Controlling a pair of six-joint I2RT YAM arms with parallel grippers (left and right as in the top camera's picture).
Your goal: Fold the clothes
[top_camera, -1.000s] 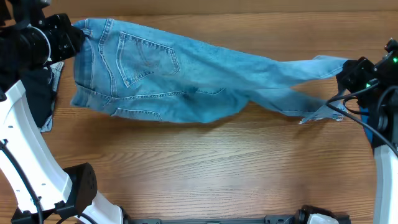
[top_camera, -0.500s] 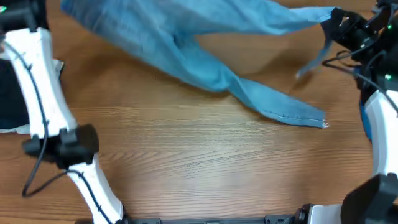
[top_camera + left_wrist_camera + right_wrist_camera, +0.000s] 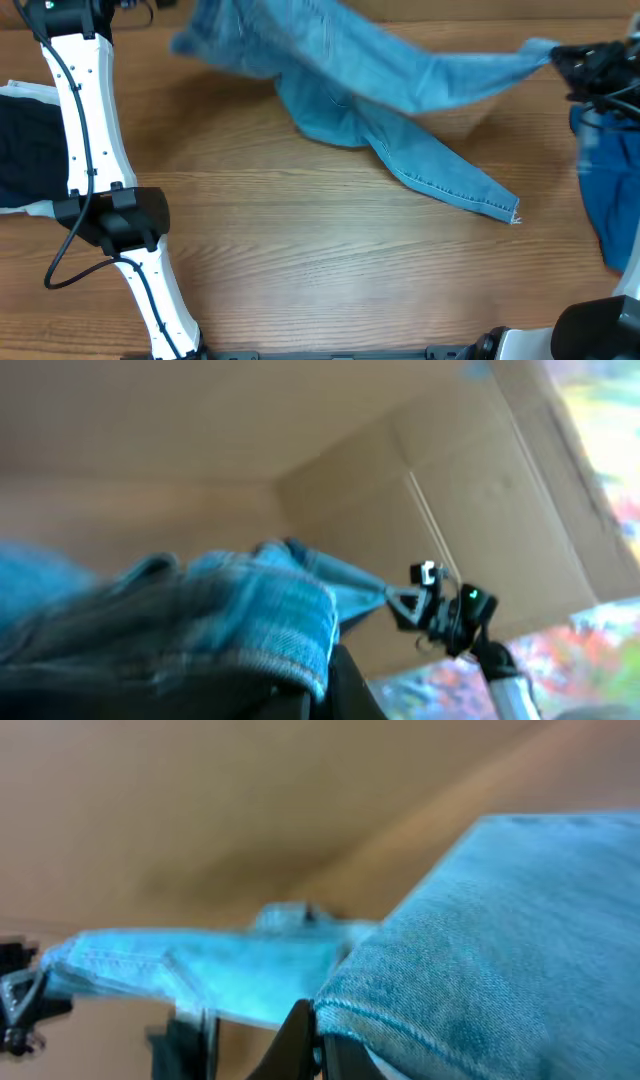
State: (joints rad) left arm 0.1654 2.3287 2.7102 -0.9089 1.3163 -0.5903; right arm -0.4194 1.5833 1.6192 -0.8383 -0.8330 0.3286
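Denim aloft: light-wash blue jeans [image 3: 380, 75] stretched between both arms.
Left gripper [image 3: 310, 675] pinches the bunched end at 11 o'clock; right gripper [image 3: 572, 62] pinches one leg at 2 o'clock. The free leg lies on the brown wooden table [image 3: 300, 270], frayed hem [image 3: 510, 212] toward 4 o'clock.

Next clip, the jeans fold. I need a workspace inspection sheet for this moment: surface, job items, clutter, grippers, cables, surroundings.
Surface: wooden table, no marks seen.
Job's things: light-wash jeans lifted and stretched across the far side, one leg trailing onto the table, frayed hem free; dark navy garment at the left edge; brighter blue garment at the right edge.
Clutter: nothing seen.
Grippers: left gripper shut on the jeans; right gripper shut on a leg end.
Cables: black cable loops off the left arm; dark cables by the right gripper.
Surroundings: cardboard panels in the left wrist view.
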